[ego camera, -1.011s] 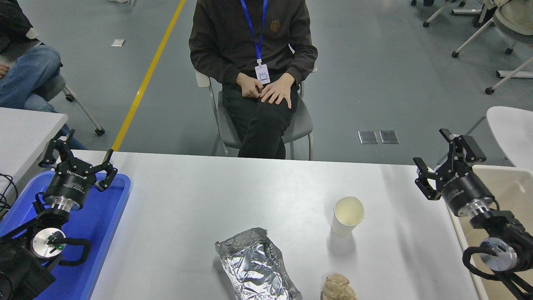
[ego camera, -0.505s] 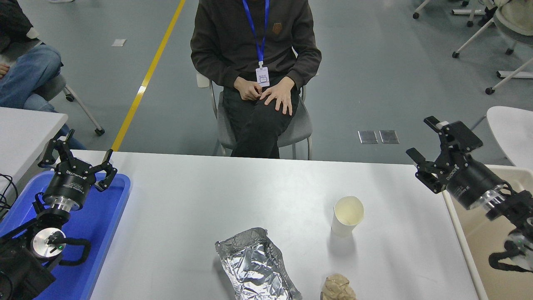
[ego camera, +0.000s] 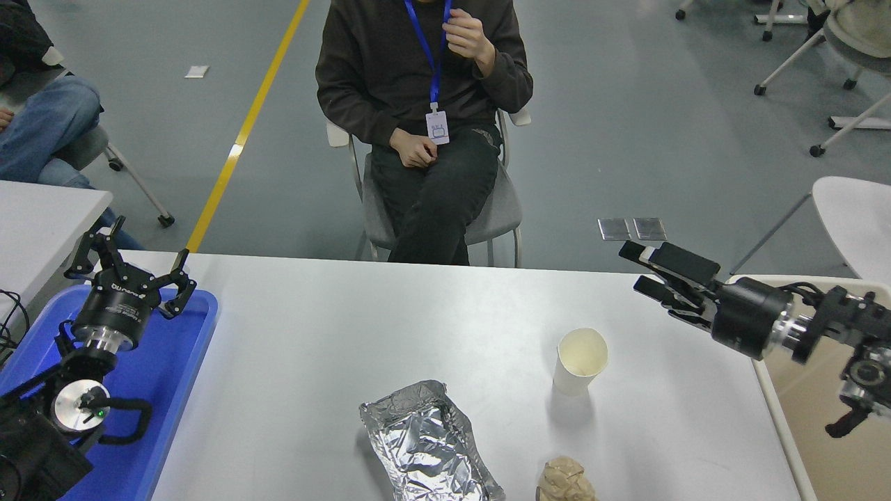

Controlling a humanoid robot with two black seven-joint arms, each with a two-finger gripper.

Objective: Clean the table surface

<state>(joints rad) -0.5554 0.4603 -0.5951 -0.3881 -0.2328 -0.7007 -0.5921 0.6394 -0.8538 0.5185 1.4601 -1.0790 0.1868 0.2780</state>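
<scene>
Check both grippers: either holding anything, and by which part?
Nothing held. Left gripper is open over the blue tray; right gripper is open above the table surface, apart from the paper cup.

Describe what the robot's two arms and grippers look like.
Both are black. The left gripper has two linked fingers on a round black body with pale lettering, a silver collar below and a black cable looped near its base. The right gripper has flat dark fingers, the same cylindrical body, a silver ring and black cabling.
</scene>
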